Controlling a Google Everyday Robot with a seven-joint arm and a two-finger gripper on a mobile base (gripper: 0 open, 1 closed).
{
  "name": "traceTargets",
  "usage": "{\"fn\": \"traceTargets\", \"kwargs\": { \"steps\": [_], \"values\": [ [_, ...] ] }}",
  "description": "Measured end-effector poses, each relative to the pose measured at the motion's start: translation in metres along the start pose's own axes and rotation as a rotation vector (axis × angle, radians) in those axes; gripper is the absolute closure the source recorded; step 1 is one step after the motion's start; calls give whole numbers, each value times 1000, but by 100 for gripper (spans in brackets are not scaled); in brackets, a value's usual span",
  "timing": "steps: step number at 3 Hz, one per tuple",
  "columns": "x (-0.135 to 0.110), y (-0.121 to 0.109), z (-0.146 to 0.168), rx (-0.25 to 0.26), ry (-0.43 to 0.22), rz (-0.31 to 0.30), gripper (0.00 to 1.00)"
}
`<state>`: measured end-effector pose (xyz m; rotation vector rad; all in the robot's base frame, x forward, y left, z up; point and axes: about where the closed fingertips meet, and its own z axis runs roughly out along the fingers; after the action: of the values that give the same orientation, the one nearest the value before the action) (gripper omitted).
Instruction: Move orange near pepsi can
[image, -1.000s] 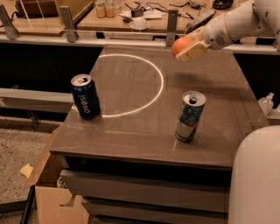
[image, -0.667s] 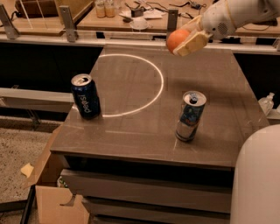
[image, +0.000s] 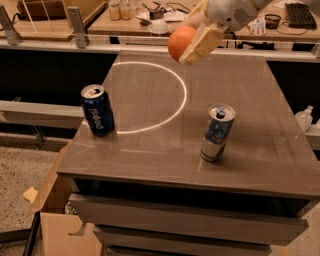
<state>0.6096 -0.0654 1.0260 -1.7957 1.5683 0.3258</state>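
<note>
My gripper (image: 192, 39) is shut on the orange (image: 180, 42), a round plain fruit, and holds it in the air above the far middle of the table. Its cream fingers (image: 202, 44) clasp the fruit from the right. The pepsi can (image: 97, 110), dark blue with white lettering and a silver top, stands upright near the table's front left edge. The orange is well up and to the right of the can, far apart from it.
A taller slim silver can with blue-red print (image: 217, 132) stands at the front right of the brown table (image: 260, 110). A white ring of light (image: 183, 95) lies across the tabletop. Cardboard (image: 55, 230) lies on the floor at the lower left. A cluttered bench (image: 125, 15) runs behind.
The arm has carried the orange to the left and slightly higher, from the table's far right toward its far middle. Both cans have stayed in place.
</note>
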Motion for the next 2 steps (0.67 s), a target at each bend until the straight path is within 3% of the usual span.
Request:
{"fn": "traceTargets", "kwargs": {
  "steps": [1,2],
  "values": [
    [-24,26,12,32,47,-54,100],
    [-14,52,66,-11,84,-58,100]
  ]
}}
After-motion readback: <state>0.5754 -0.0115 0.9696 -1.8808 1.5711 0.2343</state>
